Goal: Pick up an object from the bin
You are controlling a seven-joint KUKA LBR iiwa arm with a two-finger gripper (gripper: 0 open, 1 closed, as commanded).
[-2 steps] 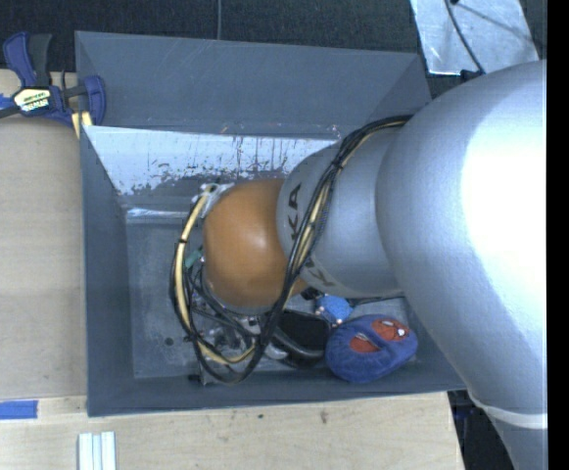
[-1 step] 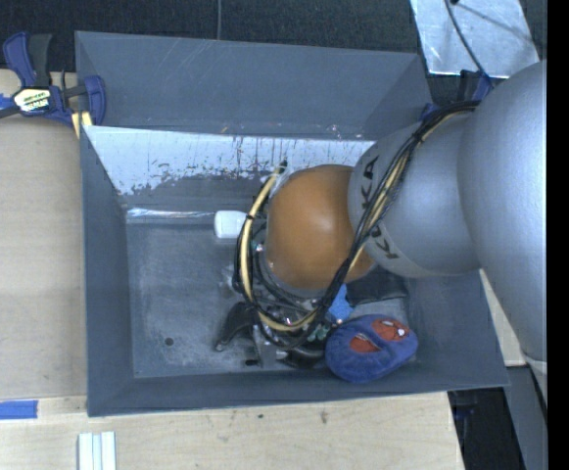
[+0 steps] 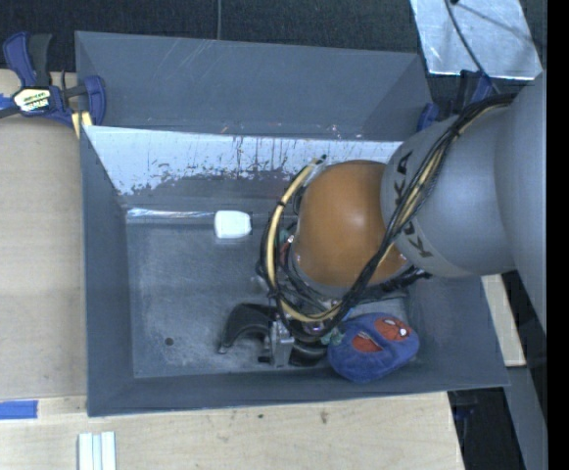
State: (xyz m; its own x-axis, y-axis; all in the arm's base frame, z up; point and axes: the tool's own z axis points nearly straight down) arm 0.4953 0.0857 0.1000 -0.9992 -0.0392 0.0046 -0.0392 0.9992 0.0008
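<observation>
- We are looking first at the arm's big grey link [image 3: 470,204] and the orange cover [image 3: 343,223] at its wrist. They are standing highest over the bin and reaching in from the right. Yellow and black cables [image 3: 289,262] are looping around the cover's left side.
- Under that cover, the gripper [image 3: 282,343] is sitting low over the front part of the bin floor, somewhat right of the middle. The cover and cables are hiding much of it, and we are unable to tell whether it is wide, narrow or holding anything.
- A black curved finger of the gripper is reaching out to the left in the view.
- A blue soft toy with red patches [image 3: 372,349] is lying just to the right of the gripper. It is resting near the foot of the front wall and is partly tucked beneath the arm.
- A small white block [image 3: 232,225] is lying well apart from the gripper, at the back of the floor where the rear wall is meeting it, left of the orange cover.
- The grey bin [image 3: 108,292] is sloping its walls down around all of this, and its rear wall is showing dark streaky scratches.
</observation>
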